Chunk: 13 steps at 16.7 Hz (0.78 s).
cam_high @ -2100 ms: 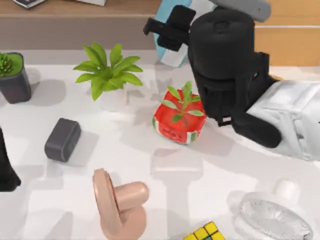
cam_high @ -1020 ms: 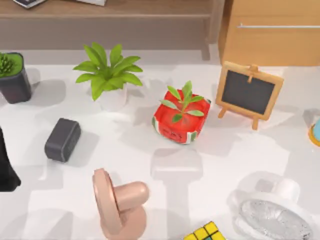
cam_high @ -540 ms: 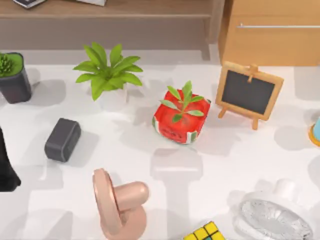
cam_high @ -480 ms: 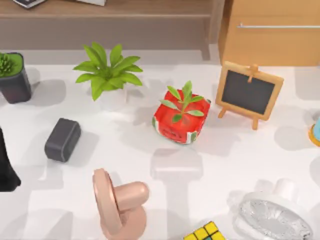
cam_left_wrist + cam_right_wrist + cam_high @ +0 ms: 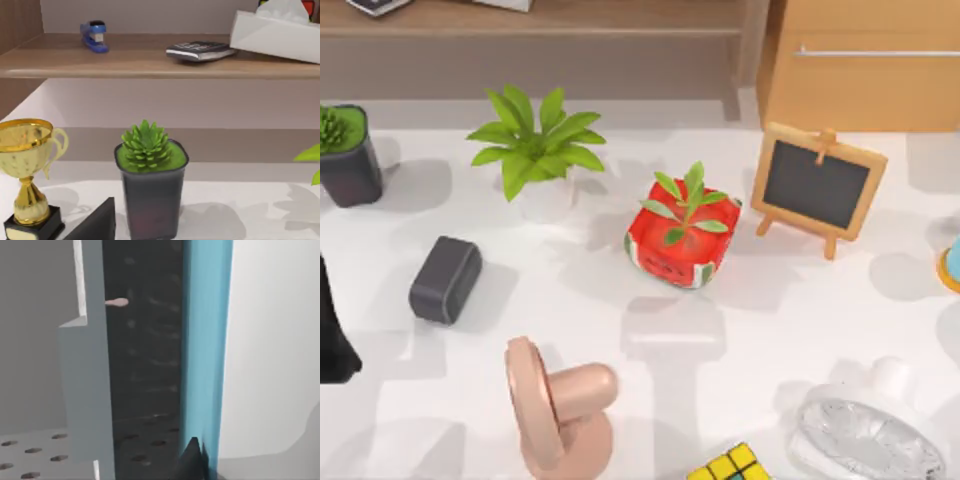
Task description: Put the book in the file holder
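The book (image 5: 207,340) stands upright, close up in the right wrist view, with a teal-blue edge and a white cover (image 5: 275,350). It is inside the grey file holder (image 5: 82,380), beside an upright grey wall and over the holder's perforated floor (image 5: 30,450). My right gripper (image 5: 192,462) shows as a dark tip against the bottom of the book's teal edge. My left arm (image 5: 335,330) is parked at the table's left edge in the top view.
On the table are a leafy plant (image 5: 535,145), a red watermelon pot (image 5: 680,235), a small chalkboard easel (image 5: 820,185), a dark speaker (image 5: 445,280), a pink fan (image 5: 560,405), a Rubik's cube (image 5: 730,467) and a white fan (image 5: 865,435). A succulent (image 5: 150,180) and trophy (image 5: 30,170) stand left.
About two seconds ago my right arm hung over the back of the table carrying the book. It has since swung off the top view to the right. The left arm has not moved.
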Tool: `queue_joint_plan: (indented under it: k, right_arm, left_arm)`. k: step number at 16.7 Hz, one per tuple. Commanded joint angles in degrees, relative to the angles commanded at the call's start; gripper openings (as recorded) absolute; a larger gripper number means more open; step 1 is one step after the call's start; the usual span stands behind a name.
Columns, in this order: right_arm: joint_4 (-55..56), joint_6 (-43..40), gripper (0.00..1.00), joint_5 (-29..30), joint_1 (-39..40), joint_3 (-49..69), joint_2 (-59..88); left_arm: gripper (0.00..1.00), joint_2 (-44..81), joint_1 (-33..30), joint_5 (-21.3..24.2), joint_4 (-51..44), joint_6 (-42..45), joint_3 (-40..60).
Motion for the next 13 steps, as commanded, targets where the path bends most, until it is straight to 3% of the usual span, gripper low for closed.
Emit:
queue_joint_plan:
  k: [8,13]
  right_arm:
    - [-0.65,0.5,0.0,1.44,1.21,4.49,4.24]
    - [-0.65,0.5,0.38,1.44,1.21,4.49,4.24]
  left_arm:
    - [1.0,0.0,0.0,0.0,0.0,0.0,0.0]
    - [1.0,0.0,0.0,0.0,0.0,0.0,0.0]
